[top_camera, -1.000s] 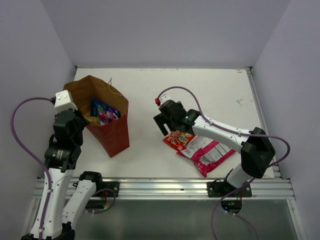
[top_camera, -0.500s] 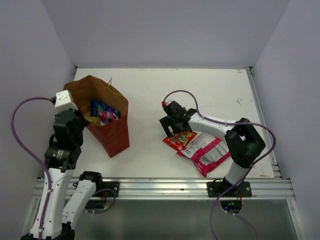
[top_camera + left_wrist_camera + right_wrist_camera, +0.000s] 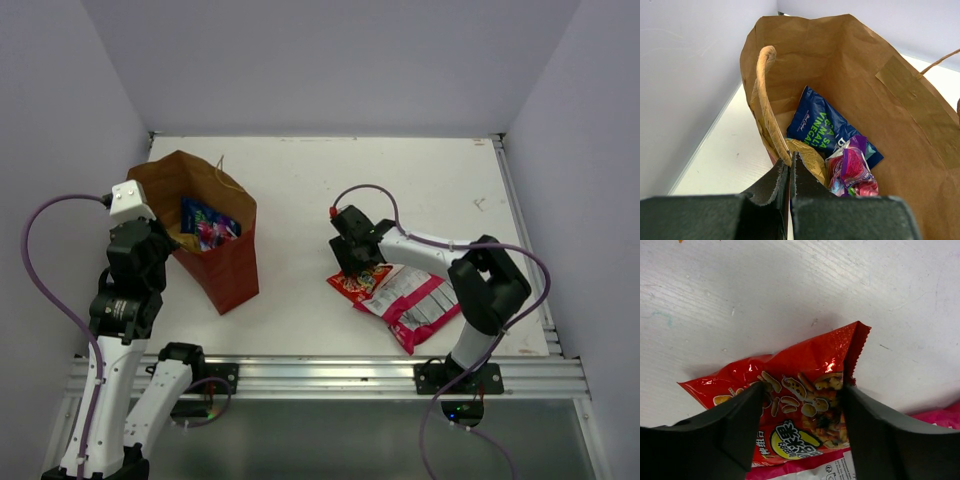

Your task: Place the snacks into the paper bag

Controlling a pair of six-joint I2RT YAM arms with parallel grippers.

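Right wrist view: red packet [image 3: 805, 357] flat on bench [image 3: 790, 285], touching pink packet [image 3: 415, 305].
Bag [image 3: 228, 270]: upright at left, blue packet [image 3: 815, 125] and purple packet [image 3: 850, 170] inside.
Right pincer [image 3: 802, 387]: jaws spread, astride red packet.
Left pincer [image 3: 790, 162]: clamped on bag rim.

The white table [image 3: 300, 170] has a painted, faintly scuffed surface, a raised strip [image 3: 522, 220] along its right edge and an aluminium rail [image 3: 320, 375] along its near edge. A paper bag [image 3: 230, 270], red-brown outside, stands upright on the left half with its mouth open upward. A red packet [image 3: 350, 284] lies flat right of centre, well apart from the bag. A larger pink-and-silver packet [image 3: 415, 305] lies flat just right of it; their edges meet, and which overlaps cannot be told. Small dark marks [image 3: 481, 204] show near the far right.
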